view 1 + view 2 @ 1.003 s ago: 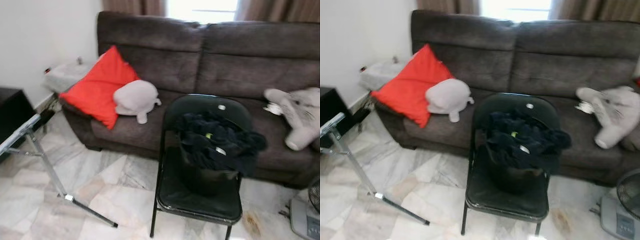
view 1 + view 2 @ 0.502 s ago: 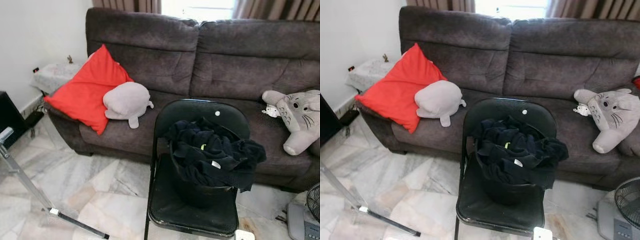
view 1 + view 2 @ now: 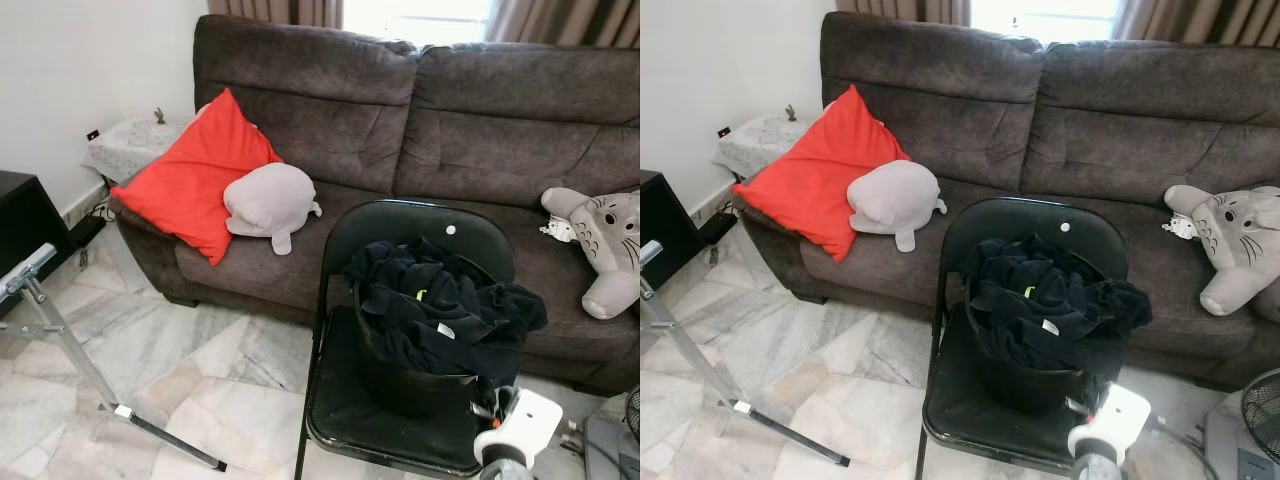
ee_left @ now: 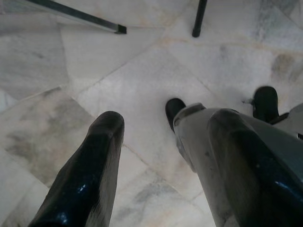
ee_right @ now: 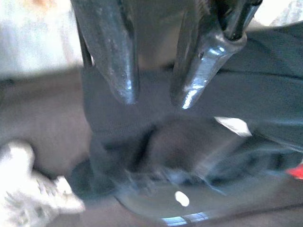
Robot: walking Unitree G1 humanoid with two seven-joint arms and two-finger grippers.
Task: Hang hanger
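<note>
A black folding chair stands before the sofa, bearing a black bucket heaped with dark clothes. My right arm comes up at the bottom right, close by the bucket's side. In the right wrist view my right gripper is open, with a narrow gap and nothing between its fingers; the dark bucket and chair lie blurred just beyond. My left gripper hangs open over the marble floor. A metal rack frame slants at the left.
A brown sofa holds a red cushion, a grey plush and a grey cat-like plush. A black cabinet stands at the left, and a fan at the right edge.
The camera has swung a little, shifting the whole scene. My right arm has risen into view at the bottom right, beside the bucket.
</note>
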